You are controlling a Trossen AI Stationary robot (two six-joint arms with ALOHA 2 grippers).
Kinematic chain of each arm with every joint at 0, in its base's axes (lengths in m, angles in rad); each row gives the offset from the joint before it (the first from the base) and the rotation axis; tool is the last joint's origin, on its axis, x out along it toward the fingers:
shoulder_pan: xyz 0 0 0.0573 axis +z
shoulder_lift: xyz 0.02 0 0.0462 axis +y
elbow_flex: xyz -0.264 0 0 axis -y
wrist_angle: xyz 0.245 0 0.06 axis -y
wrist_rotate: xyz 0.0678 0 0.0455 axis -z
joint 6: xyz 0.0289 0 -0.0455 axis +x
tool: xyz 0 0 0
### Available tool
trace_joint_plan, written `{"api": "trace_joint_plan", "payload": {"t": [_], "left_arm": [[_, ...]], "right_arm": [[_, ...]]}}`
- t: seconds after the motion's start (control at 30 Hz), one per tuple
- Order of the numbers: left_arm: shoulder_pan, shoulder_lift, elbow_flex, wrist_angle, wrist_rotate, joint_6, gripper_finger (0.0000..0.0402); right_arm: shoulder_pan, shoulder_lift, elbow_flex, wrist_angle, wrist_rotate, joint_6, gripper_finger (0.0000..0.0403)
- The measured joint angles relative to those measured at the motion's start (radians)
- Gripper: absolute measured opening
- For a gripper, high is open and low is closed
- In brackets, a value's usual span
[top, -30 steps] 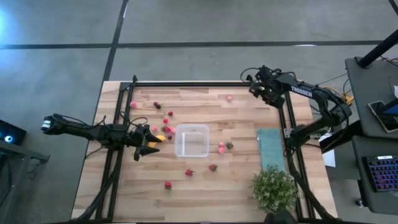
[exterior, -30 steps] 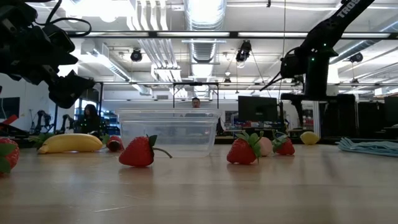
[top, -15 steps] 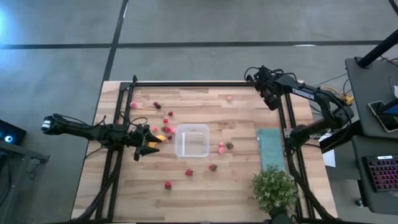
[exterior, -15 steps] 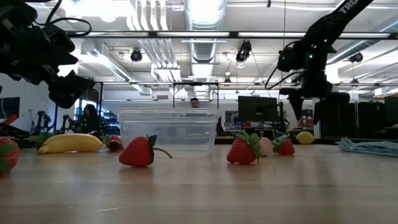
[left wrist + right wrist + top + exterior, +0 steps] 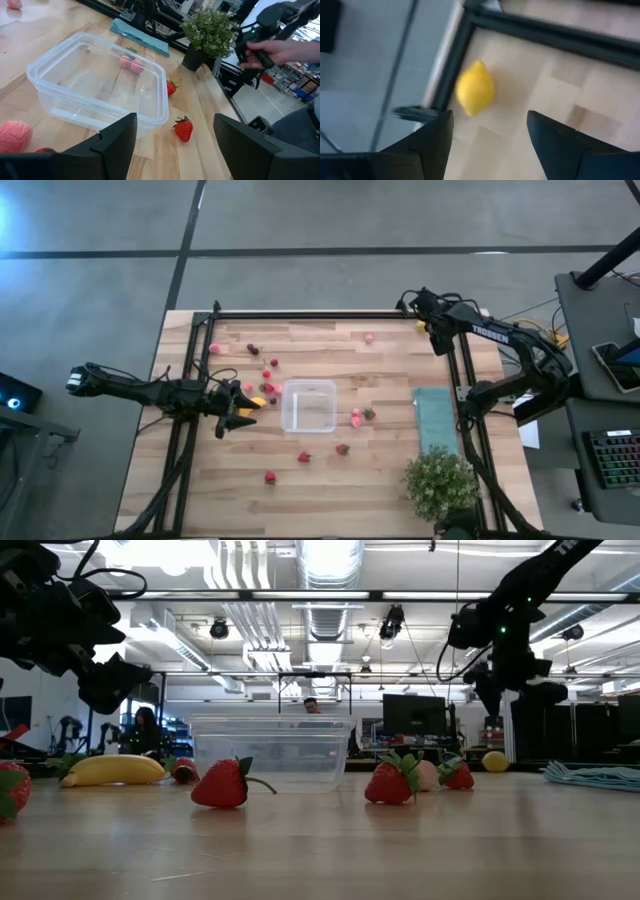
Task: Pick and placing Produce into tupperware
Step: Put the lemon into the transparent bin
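A folded teal cloth lies on the wooden table, with a bushy green potted plant just beside its near end.

1. the lemon is blurred in the right wrist view; in the high view it shows beside the right gripper.
2. the berry at the low view's left is cut by the edge.
3. berries behind the tupperware show only through its wall.
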Motion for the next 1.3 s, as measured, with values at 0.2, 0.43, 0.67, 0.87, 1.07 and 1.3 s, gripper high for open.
{"api": "trace_joint_plan", "payload": {"t": [0.2, 0.43, 0.67, 0.87, 1.07, 1.3], "left_arm": [[0.0, 0.001, 0.0, 0.0, 0.0, 0.0, 0.0249], [0.0, 0.001, 0.0, 0.0, 0.0, 0.0, 0.0249], [0.0, 0.001, 0.0, 0.0, 0.0, 0.0, 0.0249], [0.0, 0.001, 0.0, 0.0, 0.0, 0.0, 0.0249], [0.0, 0.001, 0.0, 0.0, 0.0, 0.0, 0.0249], [0.0, 0.001, 0.0, 0.0, 0.0, 0.0, 0.0249]], "right_arm": [[-0.024, 0.023, -0.015, -0.002, -0.032, 0.079, 0.0244], [-0.07, 0.023, -0.015, 0.006, -0.02, 0.135, 0.0244], [-0.077, 0.059, -0.015, 0.062, -0.094, 0.083, 0.0245], [-0.077, 0.104, -0.015, 0.048, -0.121, 0.138, 0.0245], [-0.099, 0.107, -0.015, 0.039, -0.088, 0.158, 0.0245], [-0.111, 0.154, -0.015, 0.043, -0.128, 0.159, 0.0244]]}}
